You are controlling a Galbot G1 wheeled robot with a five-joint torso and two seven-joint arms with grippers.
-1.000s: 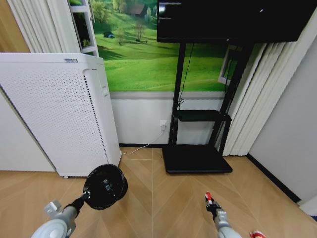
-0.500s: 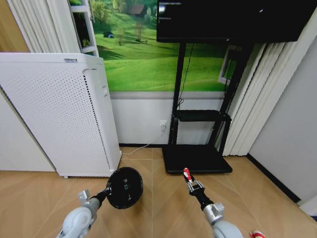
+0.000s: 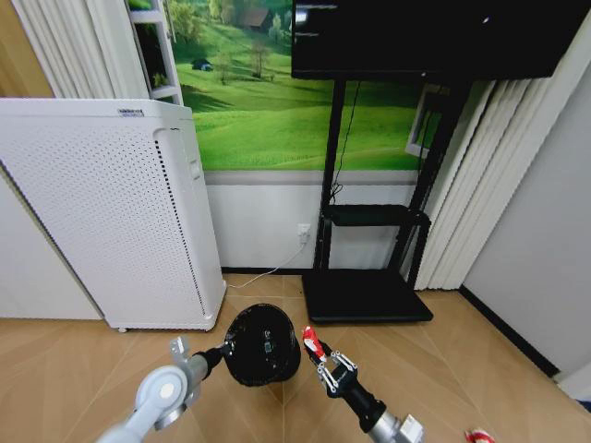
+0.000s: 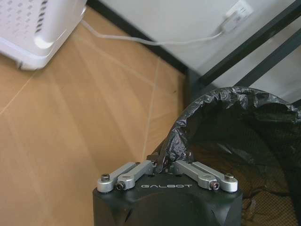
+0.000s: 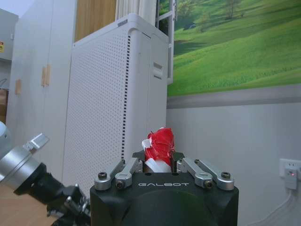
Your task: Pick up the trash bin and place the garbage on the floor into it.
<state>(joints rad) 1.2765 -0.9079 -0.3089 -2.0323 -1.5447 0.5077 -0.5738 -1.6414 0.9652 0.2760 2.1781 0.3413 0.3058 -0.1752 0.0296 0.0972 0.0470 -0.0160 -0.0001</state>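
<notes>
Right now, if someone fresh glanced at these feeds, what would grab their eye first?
Probably the trash bin, held off the floor with its open mouth toward the head camera, the left pincer shut on its liner-covered rim. Right beside it, the right pincer grips a red-and-white crumpled scrap. Behind them stands the tall white perforated appliance, left of the black TV stand.

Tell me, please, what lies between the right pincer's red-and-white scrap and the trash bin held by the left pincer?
Nothing: in the head view only bare floor shows in the narrow gap between the scrap in the right pincer and the trash bin gripped by the left pincer.
</notes>
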